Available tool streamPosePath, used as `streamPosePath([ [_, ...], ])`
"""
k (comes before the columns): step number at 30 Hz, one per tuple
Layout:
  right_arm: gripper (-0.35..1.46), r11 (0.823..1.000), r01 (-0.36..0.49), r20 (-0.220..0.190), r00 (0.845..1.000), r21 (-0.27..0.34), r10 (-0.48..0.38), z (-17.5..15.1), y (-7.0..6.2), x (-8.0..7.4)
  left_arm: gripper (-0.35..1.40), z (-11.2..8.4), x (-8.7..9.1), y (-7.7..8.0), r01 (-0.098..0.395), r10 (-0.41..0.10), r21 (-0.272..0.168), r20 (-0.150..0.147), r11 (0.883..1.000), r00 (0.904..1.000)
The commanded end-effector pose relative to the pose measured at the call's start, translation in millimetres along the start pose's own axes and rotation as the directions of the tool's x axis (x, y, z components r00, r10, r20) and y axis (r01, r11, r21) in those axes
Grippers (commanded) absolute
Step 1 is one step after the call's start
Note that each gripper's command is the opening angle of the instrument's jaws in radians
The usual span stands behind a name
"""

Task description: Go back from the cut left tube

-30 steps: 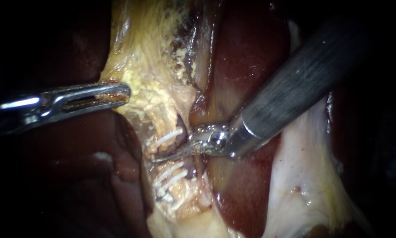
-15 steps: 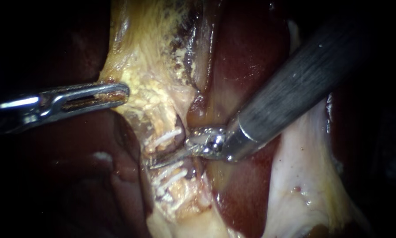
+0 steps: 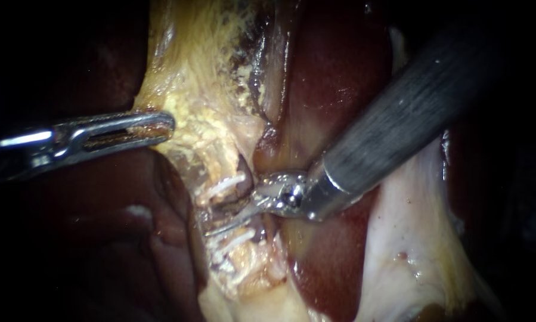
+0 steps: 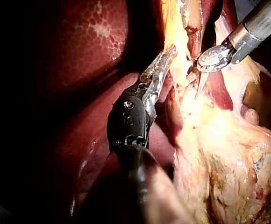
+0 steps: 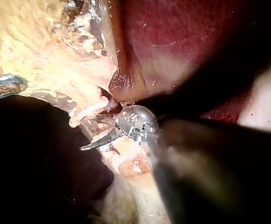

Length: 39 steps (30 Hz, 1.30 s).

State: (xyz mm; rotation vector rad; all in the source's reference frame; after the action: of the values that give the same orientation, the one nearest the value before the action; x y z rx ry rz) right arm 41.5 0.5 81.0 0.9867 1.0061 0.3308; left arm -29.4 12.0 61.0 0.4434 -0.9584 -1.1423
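Observation:
The left tube (image 3: 235, 206) runs down the yellowish tissue strip. One white clip (image 3: 225, 186) sits above a dark gap in it and two white clips (image 3: 232, 240) below. My right instrument (image 3: 217, 228) comes in from the upper right. Its thin curved blades lie in that gap between the clips and stand slightly open, as the right wrist view (image 5: 85, 138) also shows. My left instrument (image 3: 160, 125) comes in from the left, its jaws shut on the edge of the yellow fatty tissue (image 3: 190, 71) and holding it taut. The left wrist view shows the same hold (image 4: 167, 55).
Dark red liver (image 3: 333, 77) lies behind and right of the tissue strip. A pale, whitish sheet of tissue (image 3: 411, 214) hangs under the right instrument's shaft. Darker liver (image 3: 130, 250) fills the lower left.
The right instrument's blade tips have swung slightly down towards the lower clips, and its hub has edged a little left. The left instrument has held still.

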Motion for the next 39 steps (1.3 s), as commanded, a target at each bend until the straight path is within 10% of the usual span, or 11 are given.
streamPosePath([
  [1, 1.03, 1.0, 0.015, 0.001, 1.0, 0.002, -0.015, -0.3, -0.2, 0.1, -0.35, 0.1, 0.0, 0.1, 0.0, 0.0, 0.0, 0.001, 1.0, 1.0],
  [15, 1.4, 0.927, 0.346, 0.007, 0.937, -0.147, -0.349, -5.9, -3.4, -0.4, -0.35, -0.1, 0.0, 1.1, -0.002, 0.002, -0.01, 0.005, 1.0, 1.0],
  [39, 1.43, 0.824, 0.517, 0.032, 0.851, -0.232, -0.525, -17.8, -7.5, 2.5, -0.35, 1.0, 0.1, 2.8, -0.004, 0.004, -0.025, 0.013, 1.0, 0.9999],
])
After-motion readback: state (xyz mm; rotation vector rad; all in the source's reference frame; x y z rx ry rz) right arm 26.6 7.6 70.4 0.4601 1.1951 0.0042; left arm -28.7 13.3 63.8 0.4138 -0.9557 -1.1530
